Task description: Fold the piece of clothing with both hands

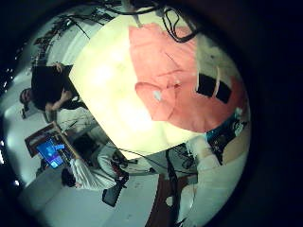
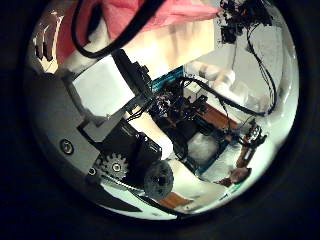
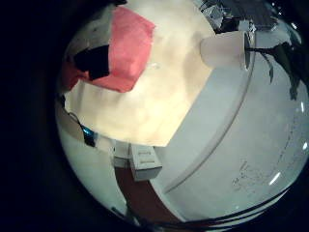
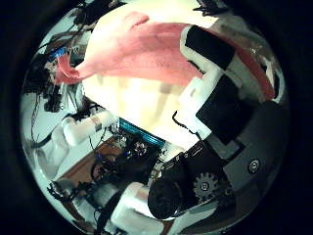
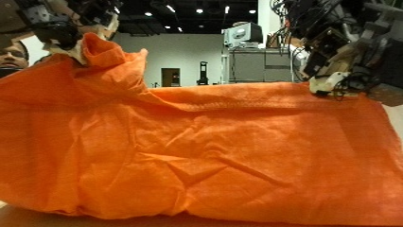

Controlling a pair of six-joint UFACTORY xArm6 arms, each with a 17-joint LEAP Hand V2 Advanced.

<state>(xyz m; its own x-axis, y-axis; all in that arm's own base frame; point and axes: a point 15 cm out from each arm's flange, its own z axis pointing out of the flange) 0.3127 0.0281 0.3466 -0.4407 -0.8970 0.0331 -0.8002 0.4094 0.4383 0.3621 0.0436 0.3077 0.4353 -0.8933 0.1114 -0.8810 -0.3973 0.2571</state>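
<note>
The left robot hand (image 5: 65, 28) is pinching one upper corner of the large orange woven-fabric garment (image 5: 201, 151), its black and white fingers curled into a bunched peak of cloth, and it is holding that corner up in the air. The right robot hand (image 5: 330, 68) is clamping the opposite upper corner, its fingertips closing on the cloth's top hem. Between the two robot hands the garment's top edge is stretching nearly level, sagging a little next to the left robot hand, and from there the cloth is hanging down as a wide creased sheet. Its lower edge is reaching the pale desk (image 5: 76, 219) below both robot hands. In the right thumb side palm view the cloth (image 4: 147, 49) is running right under that robot hand's fingers (image 4: 217, 73), draping away over the desk top (image 4: 137, 103). In the left little finger side palm view the garment (image 1: 185, 80) is right at that robot hand's fingers, with the pale yellow desk (image 1: 109, 80) bare to the left of it.
</note>
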